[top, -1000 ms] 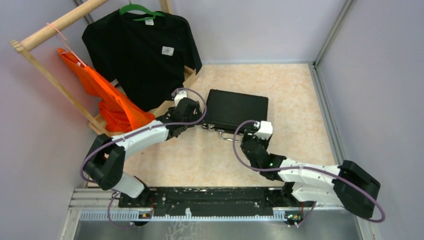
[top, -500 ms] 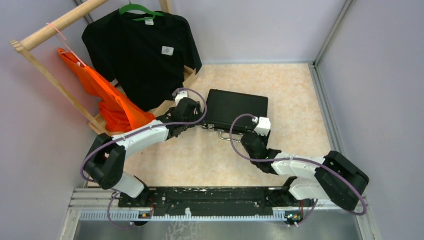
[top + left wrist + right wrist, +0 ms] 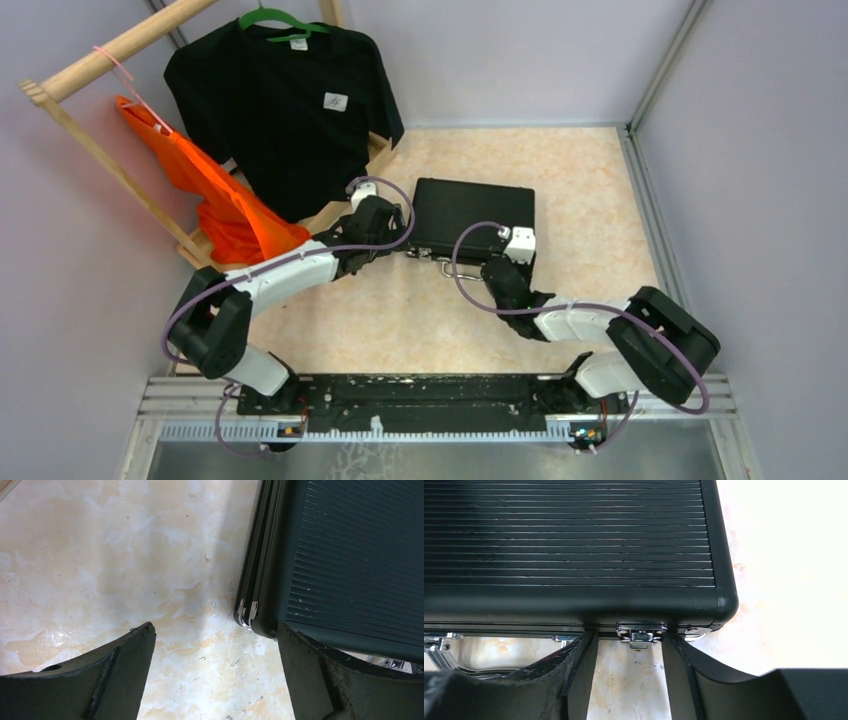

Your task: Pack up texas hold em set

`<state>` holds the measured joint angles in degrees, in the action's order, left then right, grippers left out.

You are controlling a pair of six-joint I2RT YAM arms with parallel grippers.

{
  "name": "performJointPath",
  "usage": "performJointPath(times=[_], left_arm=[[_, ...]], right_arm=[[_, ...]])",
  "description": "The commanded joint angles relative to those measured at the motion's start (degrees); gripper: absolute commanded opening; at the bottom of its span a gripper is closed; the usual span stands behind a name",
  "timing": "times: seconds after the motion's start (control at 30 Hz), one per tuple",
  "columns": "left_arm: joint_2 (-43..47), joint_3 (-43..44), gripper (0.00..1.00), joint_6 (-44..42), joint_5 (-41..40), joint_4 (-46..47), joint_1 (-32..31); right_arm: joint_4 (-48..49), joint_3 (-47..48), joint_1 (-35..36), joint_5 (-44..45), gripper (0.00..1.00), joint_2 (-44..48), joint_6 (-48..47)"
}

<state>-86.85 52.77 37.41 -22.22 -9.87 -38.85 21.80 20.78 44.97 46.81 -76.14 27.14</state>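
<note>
The black ribbed case (image 3: pixel 475 218) lies shut on the marbled floor, with its silver handle (image 3: pixel 452 270) toward me. No chips, cards, dice or tokens are in view. My left gripper (image 3: pixel 397 238) is open and empty at the case's near left corner. In the left wrist view (image 3: pixel 215 632) that corner (image 3: pixel 260 615) sits just ahead of the right finger. My right gripper (image 3: pixel 503 262) is open at the case's front edge. In the right wrist view (image 3: pixel 630 645) its fingertips touch the front edge on either side of the silver right latch (image 3: pixel 641 635).
A wooden rack (image 3: pixel 110 50) at the back left holds a black T-shirt (image 3: pixel 285 100) on a green hanger and an orange bag (image 3: pixel 215 195). Grey walls enclose the floor, with a metal rail (image 3: pixel 650 210) along the right side.
My right arm has reached forward and a little left, bringing its gripper up to the case's front edge at the right latch. The left arm has not moved, but the case has turned slightly.
</note>
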Motion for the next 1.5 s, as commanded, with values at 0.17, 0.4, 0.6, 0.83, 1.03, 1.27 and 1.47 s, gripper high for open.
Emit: performJointPath(times=[0.17,0.4,0.6,0.83,1.03,1.27,1.47], left_arm=[[-0.78,0.49,0.96,-1.37,0.58,-0.08,0.0],[-1.13,0.61,0.96,-1.49,0.6,-0.07,0.0],[-1.55,0.83,0.96,-1.55,0.86,-0.15,0.0],[-1.57,1.16,0.96,-1.65,1.21,-0.56,0.01],[-1.76,1.41,0.96,-1.89,1.21,-0.78,0.0],[-2.53,1.89,0.96,-1.99,1.3,-1.06,0.0],[-3.03,2.06,0.96,-1.99,0.84,-1.25,0.01]], right_arm=[[6.14,1.5,-0.85,0.06,0.17,-2.17,-3.45],[4.97,1.14,0.16,-0.69,0.0,1.6,-3.14],[-0.37,1.59,2.94,-0.27,0.0,7.71,-1.96],[-9.47,3.32,4.64,-2.66,0.0,11.57,0.93],[-13.5,1.66,6.02,-5.42,0.02,13.23,4.49],[-18.65,1.21,7.08,-7.87,0.47,17.23,5.7],[-19.66,-0.32,7.16,-5.16,0.57,23.45,4.99]])
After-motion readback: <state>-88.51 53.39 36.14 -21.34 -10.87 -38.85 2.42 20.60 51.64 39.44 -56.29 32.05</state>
